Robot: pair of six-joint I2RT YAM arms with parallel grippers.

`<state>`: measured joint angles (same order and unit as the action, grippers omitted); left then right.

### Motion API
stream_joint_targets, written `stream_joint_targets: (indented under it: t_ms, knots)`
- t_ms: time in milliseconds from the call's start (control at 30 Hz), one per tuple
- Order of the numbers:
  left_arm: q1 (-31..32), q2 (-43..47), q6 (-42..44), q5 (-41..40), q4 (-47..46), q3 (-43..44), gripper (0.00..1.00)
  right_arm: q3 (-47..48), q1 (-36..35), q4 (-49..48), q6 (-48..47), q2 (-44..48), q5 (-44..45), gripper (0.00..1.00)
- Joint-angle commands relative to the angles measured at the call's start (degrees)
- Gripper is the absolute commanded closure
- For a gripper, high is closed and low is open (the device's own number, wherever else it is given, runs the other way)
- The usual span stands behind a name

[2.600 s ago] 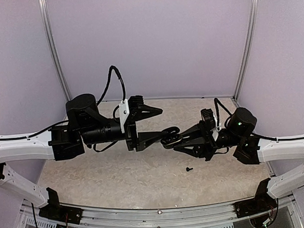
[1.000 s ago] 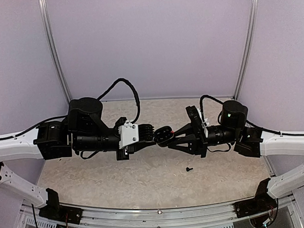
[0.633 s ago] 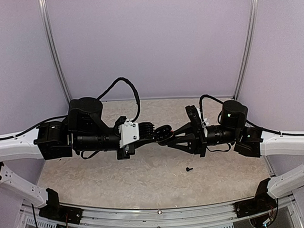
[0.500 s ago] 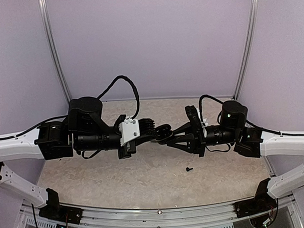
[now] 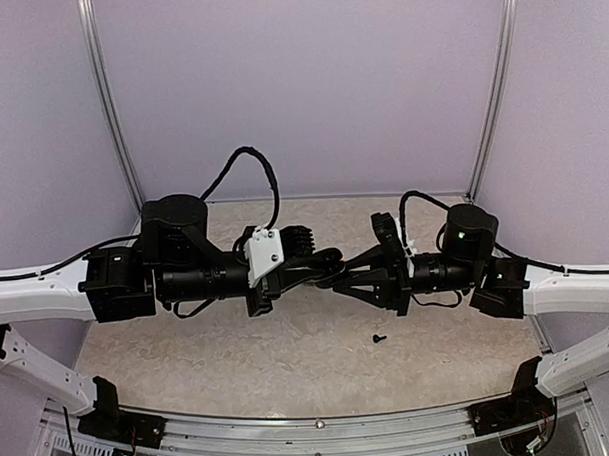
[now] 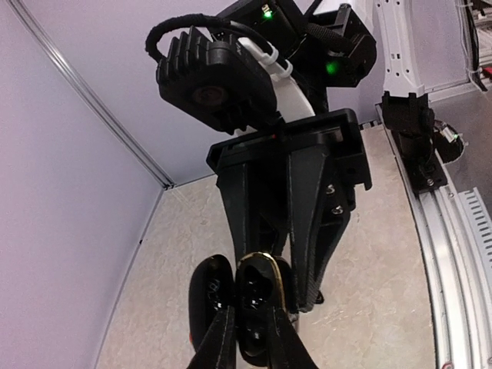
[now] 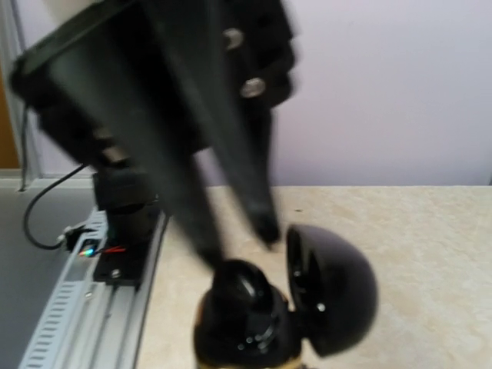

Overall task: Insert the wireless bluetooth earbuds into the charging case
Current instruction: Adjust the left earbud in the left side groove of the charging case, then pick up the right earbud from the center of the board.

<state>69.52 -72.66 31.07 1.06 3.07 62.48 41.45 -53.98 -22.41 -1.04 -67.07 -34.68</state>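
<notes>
My right end effector (image 5: 337, 278) grips the open glossy black charging case (image 7: 242, 304) above the beige speckled counter (image 5: 290, 374), lilac walls (image 5: 300, 88) around; my left end effector (image 6: 250, 319) is nearly closed.

A lab test cell: lilac panel walls (image 5: 300, 88); aluminium rails (image 5: 321, 425).

charging case (image 7: 323, 296): black, gold rim | earbud (image 5: 378, 338): black | table (image 5: 289, 359): beige, mottled | walls (image 5: 300, 88): lilac
</notes>
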Motion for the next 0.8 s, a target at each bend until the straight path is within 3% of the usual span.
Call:
stream_joint_targets:
  t_ms: [0,100,233,333,467,633,767]
  knots:
    - [-1.17,3.37,-3.28,4.7,-5.57,-3.25,0.79,-1.88,2.8,-3.74,3.06,2.52,5.53,1.0]
    - [-4.28,3.47,-6.3,6.38,-6.77,-4.96,0.65,-3.74,7.72,-4.01,7.36,3.97,7.38,1.0]
    - [-6.13,-1.19,-10.24,7.74,-5.39,-4.38,0.37,-5.71,13.75,-1.28,10.97,7.29,10.15,1.0]
    - [-6.71,-7.91,-14.0,9.16,-4.45,-1.52,0.27,-6.39,17.43,1.85,12.3,9.61,11.31,1.0]
    - [-7.38,-15.11,-19.36,14.66,-10.25,-1.86,0.25,-7.9,20.51,3.81,13.49,12.96,12.39,1.0]
    - [-7.74,-18.04,-22.32,21.65,-43.96,-16.78,0.28,-10.01,22.52,3.79,14.59,14.98,11.34,1.0]
    - [-8.11,-27.85,-24.44,23.03,-45.87,-12.1,0.39,-10.52,23.29,4.19,14.85,15.98,10.88,1.0]
